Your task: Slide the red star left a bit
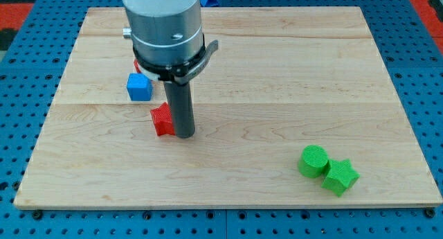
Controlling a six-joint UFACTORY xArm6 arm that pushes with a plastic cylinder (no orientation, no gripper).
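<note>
Green star [340,176]: nearest the view's bottom, at the lower right of the board; a chunky, faceted block with blunt points, matte plastic look.
Green cylinder [313,160]: touching the green star on its upper left; round flat top, smooth sides.
My tip [183,134]: the rod's lower end sits on the wood, pressed against the red star's right side.
Rod: straight, dark, smooth and upright, coming down from a wide grey metal cylinder with a black collar that fills the view's top left.
Gripper state: there are no jaws on this arm, only the rod, so nothing is apart, together or clamped.
Red star [162,119]: left of centre on the board, just to the view's left of the rod, which hides its right edge; blunt points, flat top.
Blue cube [139,87]: near the red star, up and to its left, not touching it; square faces, crisp edges.
Board [277,80]: pale wooden planks with fine grain and two long seams.
Surround [21,73]: blue perforated plate around the board.
</note>
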